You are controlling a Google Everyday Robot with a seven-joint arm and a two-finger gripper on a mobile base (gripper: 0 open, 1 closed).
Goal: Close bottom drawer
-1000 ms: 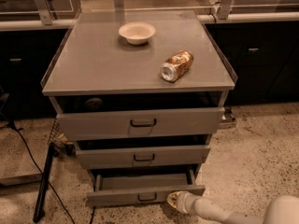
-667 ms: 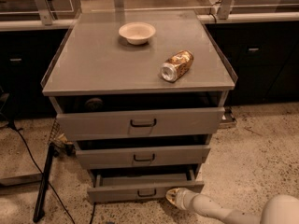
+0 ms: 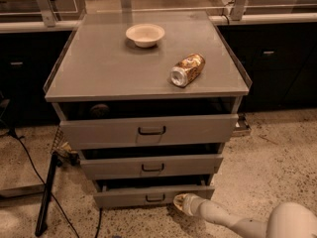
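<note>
The bottom drawer is the lowest of three grey drawers in a metal cabinet. It stands a little open, with a dark gap above its front and a small dark loop handle at centre. My gripper is low at the drawer's front, just right of the handle and touching or almost touching the front. My white arm runs from it to the lower right corner.
The middle drawer and the top drawer also stand partly open. A white bowl and a can on its side lie on the cabinet top. A black cable and a dark stand are on the floor at the left.
The bottom drawer has moved inward, and sticks out less than before. My gripper has followed it toward the cabinet.
</note>
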